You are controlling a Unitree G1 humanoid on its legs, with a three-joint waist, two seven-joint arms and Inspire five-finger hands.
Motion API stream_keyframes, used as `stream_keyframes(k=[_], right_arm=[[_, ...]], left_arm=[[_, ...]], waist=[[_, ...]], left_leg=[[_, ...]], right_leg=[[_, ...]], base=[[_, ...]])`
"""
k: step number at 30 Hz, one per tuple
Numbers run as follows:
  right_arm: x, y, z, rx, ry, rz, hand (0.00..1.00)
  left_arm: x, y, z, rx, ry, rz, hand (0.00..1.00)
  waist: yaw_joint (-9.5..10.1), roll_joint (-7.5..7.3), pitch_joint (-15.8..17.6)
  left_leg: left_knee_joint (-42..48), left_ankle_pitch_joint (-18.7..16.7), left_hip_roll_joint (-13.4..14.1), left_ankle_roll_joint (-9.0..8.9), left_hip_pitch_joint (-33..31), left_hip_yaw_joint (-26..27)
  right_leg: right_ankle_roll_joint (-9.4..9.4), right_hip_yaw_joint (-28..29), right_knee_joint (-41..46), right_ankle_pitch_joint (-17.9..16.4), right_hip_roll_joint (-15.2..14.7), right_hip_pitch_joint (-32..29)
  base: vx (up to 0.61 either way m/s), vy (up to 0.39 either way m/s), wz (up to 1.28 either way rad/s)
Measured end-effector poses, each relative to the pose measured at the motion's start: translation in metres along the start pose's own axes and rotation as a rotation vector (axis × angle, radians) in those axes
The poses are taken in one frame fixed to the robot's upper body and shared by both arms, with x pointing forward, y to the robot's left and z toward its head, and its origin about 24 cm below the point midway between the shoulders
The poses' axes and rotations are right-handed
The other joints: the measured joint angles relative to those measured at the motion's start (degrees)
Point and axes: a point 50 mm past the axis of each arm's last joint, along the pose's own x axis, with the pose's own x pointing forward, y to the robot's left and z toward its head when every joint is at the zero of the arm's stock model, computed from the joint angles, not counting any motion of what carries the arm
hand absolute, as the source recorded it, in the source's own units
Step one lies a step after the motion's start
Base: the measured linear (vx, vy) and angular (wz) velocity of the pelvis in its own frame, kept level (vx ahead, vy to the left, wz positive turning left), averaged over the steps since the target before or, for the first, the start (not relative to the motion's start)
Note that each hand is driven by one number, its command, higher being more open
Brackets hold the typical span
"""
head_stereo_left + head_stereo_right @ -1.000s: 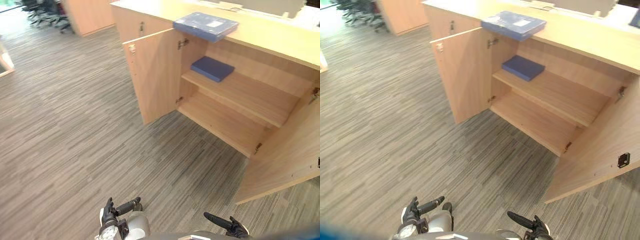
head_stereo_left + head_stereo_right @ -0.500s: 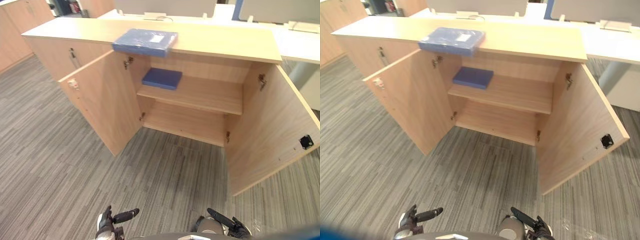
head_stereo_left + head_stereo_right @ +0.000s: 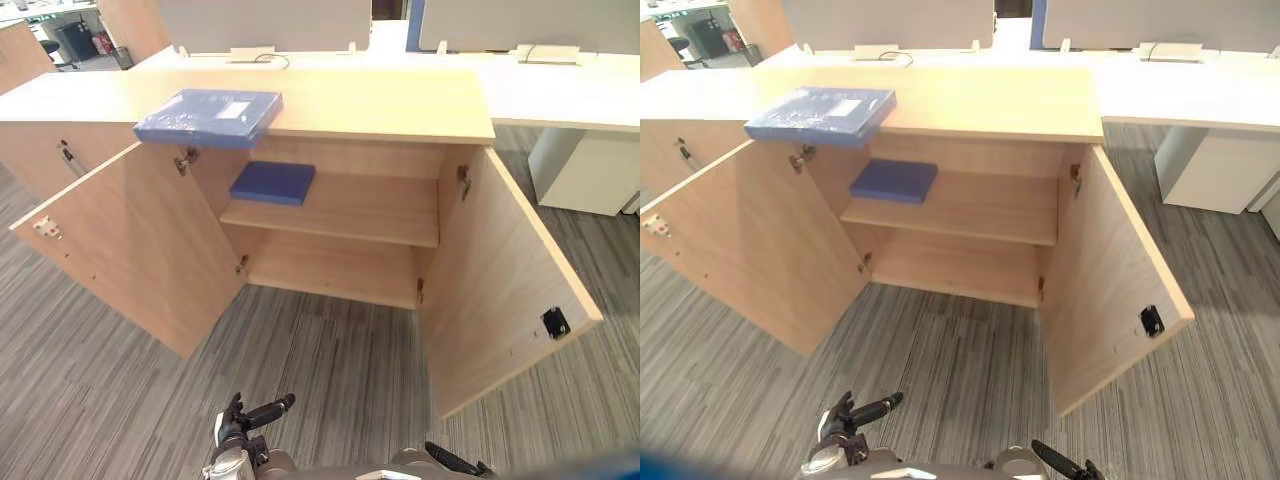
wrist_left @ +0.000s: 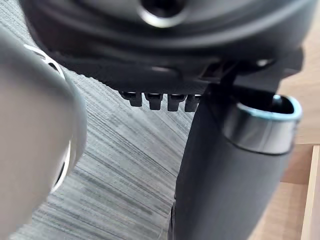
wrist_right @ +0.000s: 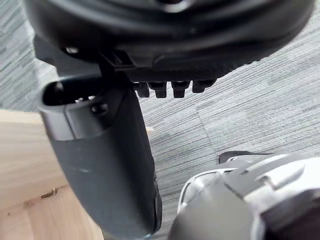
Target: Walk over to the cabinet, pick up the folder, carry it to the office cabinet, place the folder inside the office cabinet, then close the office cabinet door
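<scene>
A folder lies on the left end of the office cabinet top, a second folder inside on its shelf, left door and right door swung forward over the floor, a desk behind to its right.

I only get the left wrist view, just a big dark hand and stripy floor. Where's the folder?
Observer: The blue folder lies on top of the cabinet, at its front edge above the left door.
Operator: Is the cabinet open?
Observer: Yes, the left door and the right door both stand wide open.
Operator: Is something inside already?
Observer: A flat dark blue item lies at the left end of the middle shelf.
</scene>
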Motion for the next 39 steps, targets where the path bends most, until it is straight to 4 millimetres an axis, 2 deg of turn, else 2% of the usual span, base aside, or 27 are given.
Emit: stream_keyframes(k=[2, 4, 6, 7, 9, 10, 11, 12, 13, 15, 16, 18, 20, 21, 22, 23, 24, 26, 27, 28, 29, 30, 31, 33, 34, 35, 39], right_arm=[[0.003, 0.007, 0.013, -0.026, -0.02, 0.011, 1.0], [0.005, 0.016, 0.027, -0.033, -0.053, 0.03, 1.0], [0.005, 0.027, 0.04, -0.062, -0.099, 0.06, 1.0], [0.005, 0.03, 0.042, -0.071, -0.11, 0.066, 1.0], [0.005, 0.03, 0.046, -0.094, -0.132, 0.072, 1.0], [0.005, 0.023, 0.046, -0.101, -0.132, 0.056, 1.0], [0.005, 0.021, 0.038, -0.105, -0.11, 0.052, 1.0], [0.005, 0.023, 0.032, -0.104, -0.091, 0.056, 1.0], [0.003, 0.029, 0.016, -0.096, -0.034, 0.069, 1.0], [0.002, 0.032, 0.007, -0.083, -0.004, 0.076, 1.0], [0.002, 0.033, 0.005, -0.053, 0.01, 0.074, 1.0], [0.002, 0.028, 0.004, -0.035, 0.014, 0.06, 1.0], [0.002, 0.018, 0.003, -0.005, 0.022, 0.032, 1.0], [0.003, 0.007, 0.005, 0.023, 0.016, 0.006, 1.0], [0.004, 0.001, 0.006, 0.026, 0.015, -0.006, 1.0], [0.003, -0.007, 0.003, 0.023, 0.019, -0.025, 1.0], [0.002, -0.01, 0.001, 0.027, 0.022, -0.031, 1.0], [0.002, -0.014, 0.005, 0.034, 0.005, -0.046, 1.0], [0.003, -0.013, 0.008, 0.027, -0.003, -0.047, 1.0], [0.003, -0.011, 0.007, 0.022, -0.001, -0.04, 1.0], [0.003, -0.005, 0.008, -0.001, -0.004, -0.015, 1.0], [0.003, -0.002, 0.008, -0.024, -0.006, 0.002, 1.0], [0.003, -0.001, 0.008, -0.034, -0.007, 0.005, 1.0], [0.002, 0.004, 0.006, -0.067, -0.006, 0.025, 1.0], [0.002, 0.007, 0.004, -0.066, -0.003, 0.031, 1.0], [0.002, 0.009, 0.004, -0.066, 0.0, 0.036, 1.0], [0.002, 0.005, 0.009, -0.105, -0.024, 0.029, 1.0]], left_arm=[[0.0, 0.006, -0.001, 0.003, 0.004, 0.022, 1.0], [-0.002, 0.011, -0.008, -0.019, 0.025, 0.048, 1.0], [-0.002, 0.016, -0.01, -0.049, 0.035, 0.082, 1.0], [-0.002, 0.017, -0.01, -0.055, 0.035, 0.084, 1.0], [-0.002, 0.015, -0.01, -0.046, 0.03, 0.08, 1.0], [-0.003, 0.013, -0.014, -0.036, 0.041, 0.073, 1.0], [-0.003, 0.015, -0.013, -0.029, 0.041, 0.078, 1.0], [-0.002, 0.019, -0.011, -0.019, 0.033, 0.085, 1.0], [0.001, 0.028, -0.006, 0.007, 0.018, 0.103, 1.0], [0.001, 0.032, -0.006, 0.012, 0.022, 0.122, 1.0], [-0.001, 0.033, -0.01, 0.014, 0.031, 0.131, 1.0], [-0.002, 0.031, -0.016, 0.017, 0.055, 0.126, 1.0], [-0.004, 0.02, -0.022, 0.029, 0.076, 0.097, 1.0], [-0.006, 0.012, -0.025, 0.053, 0.082, 0.064, 1.0], [-0.006, 0.01, -0.026, 0.068, 0.082, 0.051, 1.0], [-0.006, 0.01, -0.025, 0.092, 0.074, 0.042, 1.0], [-0.006, 0.011, -0.025, 0.094, 0.074, 0.042, 1.0], [-0.008, 0.016, -0.028, 0.103, 0.077, 0.045, 1.0], [-0.008, 0.022, -0.028, 0.112, 0.075, 0.055, 1.0], [-0.007, 0.023, -0.028, 0.119, 0.073, 0.056, 1.0], [-0.006, 0.03, -0.025, 0.145, 0.067, 0.064, 1.0], [-0.006, 0.033, -0.026, 0.162, 0.073, 0.065, 1.0], [-0.006, 0.034, -0.027, 0.168, 0.08, 0.064, 1.0], [-0.007, 0.036, -0.03, 0.171, 0.095, 0.051, 1.0], [-0.007, 0.038, -0.029, 0.174, 0.092, 0.049, 1.0], [-0.006, 0.037, -0.028, 0.169, 0.09, 0.045, 1.0], [-0.01, 0.034, -0.038, 0.082, 0.118, 0.061, 1.0]], waist=[[1.39, -0.48, 0.25], [2.03, -0.57, 0.4], [2.04, -0.57, 0.39], [2.03, -0.59, 0.39], [1.92, -0.36, 0.2], [1.91, 0.71, -0.47], [1.65, -0.05, -1.08], [1.5, -1.27, -1.31], [1.7, -3.31, -1.71], [1.72, -4.17, -2.24], [1.69, -3.32, -2.26], [1.5, -2.28, -2.87], [1.18, -1.3, -3.41], [1.02, -0.13, -3.77], [0.9, 0.12, -3.85], [0.87, -0.37, -3.6], [0.87, -0.59, -3.5], [-0.03, -0.52, -3.52], [-0.28, -0.03, -3.49], [-0.27, -0.06, -3.31], [-0.27, -0.36, -2.75], [-0.36, -0.18, -2.35], [-0.34, -0.01, -2.25], [-0.38, -0.21, -1.71], [-0.26, -0.94, -1.72], [0.09, -1.55, -1.52], [0.39, -0.23, -2.04]], left_leg=[[-9.07, -1.1, -1.31, 1.9, -1.01, 0.26], [-19.62, -1.24, -2.69, 2.4, -1.5, -3.02], [-30.67, 0.33, -3.32, 2.99, -2.32, -10.35], [-32.61, 1.51, -3.4, 3.12, -2.4, -12.23], [-37.05, 8.94, -4.19, 3.85, -2.55, -17.42], [-38.78, 16.18, -4.17, 4.99, -2.46, -19.4], [-38.76, 13.32, -5.58, 1.22, -1.63, -20.89], [-39.29, 13.14, -6.78, 0.97, -1.6, -20.67], [-40.39, 13.14, -8.97, 0.97, -1.78, -19.69], [-41.13, 13.12, -9.81, 0.98, -1.53, -18.86], [-43.89, 13.12, -10.51, 0.99, 0.32, -18.24], [-48.72, 13.13, -11.47, 1.01, 2.84, -17.89], [-51.76, 13.97, -14.54, 2.9, 3.74, -16.94], [-52.46, 14.02, -16.3, 4.47, 4.0, -16.52], [-53.06, 14.11, -17.29, 5.15, 4.46, -16.35], [-55.87, 14.1, -20.32, 6.53, 7.16, -16.17], [-57.31, 14.39, -21.37, 6.92, 8.43, -16.22], [-60.81, 15.09, -23.23, 7.97, 12.03, -15.98], [-61.38, 15.11, -23.13, 8.94, 12.73, -15.62], [-61.46, 15.12, -22.92, 9.67, 13.11, -15.6], [-61.4, 15.27, -22.21, 10.67, 13.42, -15.63], [-61.22, 15.19, -20.88, 10.78, 13.54, -15.58], [-61.01, 15.12, -20.13, 10.68, 13.57, -15.55], [-59.67, 14.54, -18.52, 10.03, 13.89, -15.7], [-59.24, 14.26, -18.91, 9.59, 13.86, -15.71], [-58.99, 13.58, -19.02, 8.73, 14.21, -15.69], [-58.25, 12.8, -16.96, 6.65, 13.66, -16.07]], right_leg=[[0.28, 2.78, -2.43, 1.06, -0.2, 1.69], [0.41, 4.96, -2.72, 1.13, -0.92, 2.96], [1.58, 7.11, -2.36, 1.04, -1.62, 4.15], [2.31, 7.67, -2.29, 0.86, -1.95, 4.56], [5.5, 9.57, -2.09, -0.47, -3.31, 5.95], [6.84, 10.07, -1.83, -1.04, -3.32, 6.18], [8.85, 10.48, -1.68, -2.14, -4.8, 6.84], [9.58, 10.28, -1.77, -2.11, -6.04, 6.8], [11.62, 10.19, -3.36, -0.58, -8.6, 6.84], [12.59, 10.18, -4.82, 1.04, -9.33, 7.39], [13.79, 10.42, -6.2, 3.05, -10.12, 7.76], [14.61, 10.48, -6.37, 3.85, -11.25, 7.6], [15.13, 10.66, -3.29, 3.96, -14.94, 5.48], [15.19, 11.35, 2.12, 3.97, -17.7, 2.85], [15.18, 11.7, 6.04, 3.97, -19.42, 1.22], [12.24, 12.28, 15.55, 4.35, -24.1, -2.07], [9.55, 12.07, 18.67, 4.91, -25.92, -3.12], [-0.63, 9.93, 26.99, 9.37, -30.5, -5.85], [-0.2, 9.67, 27.78, 9.3, -30.23, -6.4], [1.78, 9.4, 27.63, 8.07, -29.36, -6.53], [6.28, 9.36, 26.82, 4.66, -26.26, -7.17], [8.89, 9.81, 24.72, 1.31, -21.54, -7.76], [9.3, 10.13, 23.23, 0.08, -18.89, -8.18], [9.12, 13.29, 14.63, -1.31, -9.95, -8.46], [8.0, 13.89, 11.46, -0.14, -9.17, -8.3], [5.88, 13.48, 10.01, -0.38, -8.88, -7.57], [5.24, 11.94, 7.6, -0.59, -6.59, -6.63]], base=[[0.27, 0.009, -0.77], [0.26, 0.078, -0.72], [0.25, 0.197, -0.57], [0.24, 0.259, -0.55], [0.24, 0.302, -0.41], [0.31, 0.428, -0.15], [0.31, 0.408, 0.04], [0.34, 0.411, 0.14], [0.23, 0.254, 0.11], [0.16, 0.208, -0.01], [0.09, 0.177, -0.15], [0.07, 0.194, -0.12], [0.03, 0.228, -0.02], [0.02, 0.243, 0.01], [0.05, 0.382, 0.08], [0.05, 0.315, 0.1], [0.04, 0.313, 0.14], [0.01, 0.286, 0.08], [0.01, 0.267, -0.04], [0.03, 0.118, -0.11], [0.05, 0.07, -0.09], [0.05, 0.004, -0.07], [0.05, -0.04, -0.01], [0.05, -0.086, 0.1], [0.04, -0.124, 0.08], [0.03, -0.125, 0.02], [0.01, -0.123, 0.07]])
